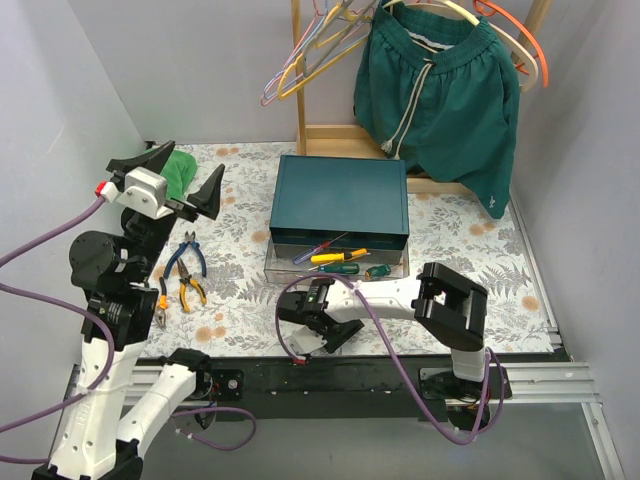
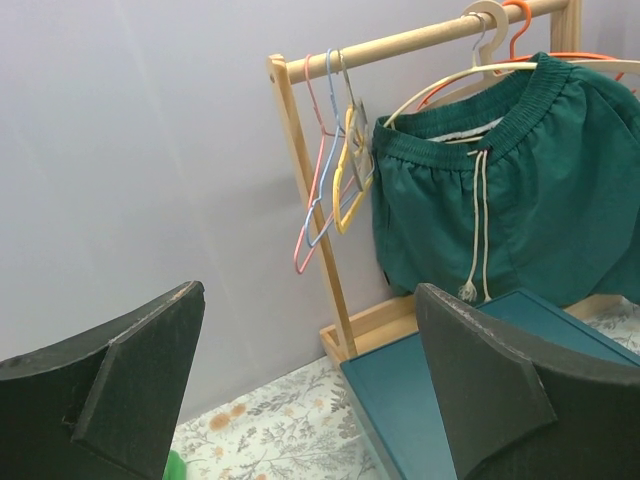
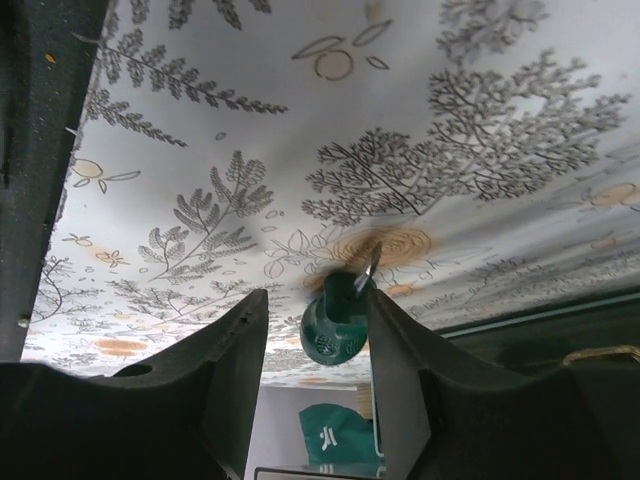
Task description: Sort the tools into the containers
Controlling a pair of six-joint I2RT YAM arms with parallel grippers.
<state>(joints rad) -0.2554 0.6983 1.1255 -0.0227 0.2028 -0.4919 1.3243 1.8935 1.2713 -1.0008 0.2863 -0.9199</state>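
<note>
The left gripper (image 1: 178,178) (image 2: 310,400) is raised above the table's far-left corner with its 2 fingers spread wide and nothing between them; its wrist camera looks past them toward the back wall. Just behind it lies a green folded cloth (image 1: 180,168). Near the left arm, 2 pairs of pliers rest on the floral table (image 1: 240,300): the dark-handled pliers (image 1: 186,256) farther back and the orange-handled pliers (image 1: 191,291) just in front, close together. Another orange-handled item beside the arm is partly hidden, so I cannot tell what it is. At centre sits the dark teal box (image 1: 340,195) (image 2: 420,400), and a clear-sided drawer (image 1: 273,262) juts out of its front. In that drawer lie a blue-red screwdriver (image 1: 320,247), a yellow-orange screwdriver (image 1: 340,256) and 2 green ones, one near the middle and one toward the right end. Just in front of the drawer, low over the table, the right gripper (image 1: 325,325) (image 3: 318,300) has its fingers drawn narrow around the green-handled screwdriver (image 3: 335,325), not yet held but lying on the table with its blurred metal tip over the floral surface. At the back stands a wooden rack (image 1: 298,90) (image 2: 310,200) carrying coloured hangers (image 1: 300,60) (image 2: 335,180) and, farther right, green shorts (image 1: 440,95) (image 2: 520,200).
</note>
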